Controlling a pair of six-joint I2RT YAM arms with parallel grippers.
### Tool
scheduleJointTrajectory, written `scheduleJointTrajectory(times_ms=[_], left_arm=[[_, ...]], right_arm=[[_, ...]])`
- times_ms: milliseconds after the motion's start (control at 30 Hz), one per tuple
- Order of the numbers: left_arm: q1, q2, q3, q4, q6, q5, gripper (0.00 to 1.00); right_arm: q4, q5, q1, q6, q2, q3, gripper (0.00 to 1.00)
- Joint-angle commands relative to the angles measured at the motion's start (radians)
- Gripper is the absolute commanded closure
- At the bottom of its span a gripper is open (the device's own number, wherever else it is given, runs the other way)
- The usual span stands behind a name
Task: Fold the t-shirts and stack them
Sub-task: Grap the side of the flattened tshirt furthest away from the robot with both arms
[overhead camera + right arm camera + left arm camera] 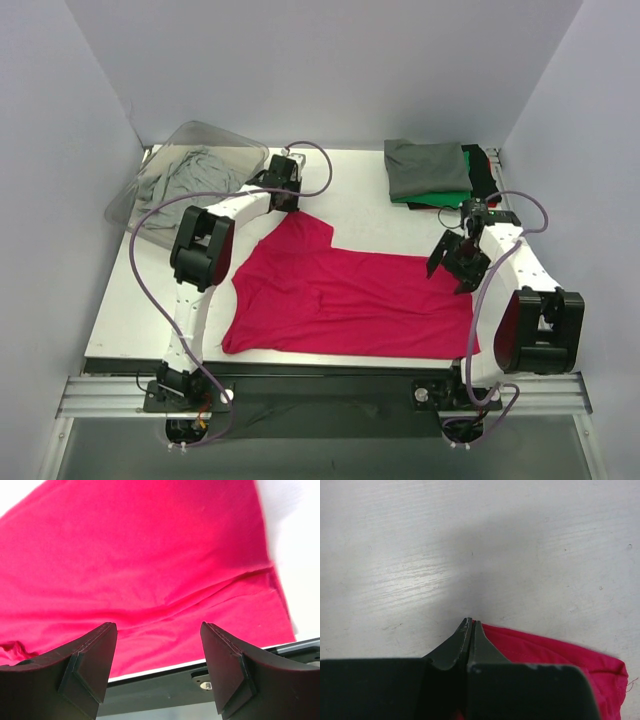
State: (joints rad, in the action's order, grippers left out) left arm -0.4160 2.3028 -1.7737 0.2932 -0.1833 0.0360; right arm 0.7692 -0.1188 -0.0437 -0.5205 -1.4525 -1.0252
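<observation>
A bright magenta-red t-shirt (350, 295) lies spread flat across the middle of the table, one sleeve pointing to the back. My left gripper (288, 207) is down at that sleeve's far tip. In the left wrist view its jaws are pressed together (471, 622) with a sliver of the red cloth (545, 650) pinched at the tips, and more cloth runs off to the right. My right gripper (452, 270) hovers above the shirt's right edge. It is open (159, 630), and the shirt (150, 555) lies below it, untouched.
A stack of folded t-shirts stands at the back right, dark grey (428, 165) on top, then green (420, 198), with black (482, 172) beside. A clear plastic bin (215, 133) at the back left holds a light grey shirt (185, 175). The table's near edge (165, 667) runs well clear of the right fingers.
</observation>
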Motion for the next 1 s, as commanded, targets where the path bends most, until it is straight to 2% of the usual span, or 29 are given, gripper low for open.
scheduleJointTrajectory(times_ms=[0,133,267,500,733,967], left_arm=[[0.014,0.014,-0.024,-0.008,-0.028,-0.036,1.00],[0.029,0.000,-0.032,-0.017,-0.054,-0.076,1.00],[0.042,-0.011,-0.033,-0.029,-0.077,-0.110,1.00],[0.057,-0.023,-0.029,-0.042,-0.099,-0.145,1.00],[0.059,-0.029,-0.036,-0.040,-0.107,-0.162,1.00],[0.060,-0.023,-0.050,-0.025,-0.094,-0.166,1.00]], right_arm=[[0.038,0.057,-0.031,0.028,-0.028,-0.067,0.31],[0.005,0.070,-0.085,0.051,-0.086,-0.113,0.34],[-0.022,0.076,-0.134,0.077,-0.161,-0.170,0.49],[-0.090,0.076,-0.191,0.112,-0.316,-0.262,0.61],[-0.120,0.068,-0.209,0.131,-0.440,-0.325,0.66],[-0.148,0.054,-0.211,0.137,-0.502,-0.334,0.67]])
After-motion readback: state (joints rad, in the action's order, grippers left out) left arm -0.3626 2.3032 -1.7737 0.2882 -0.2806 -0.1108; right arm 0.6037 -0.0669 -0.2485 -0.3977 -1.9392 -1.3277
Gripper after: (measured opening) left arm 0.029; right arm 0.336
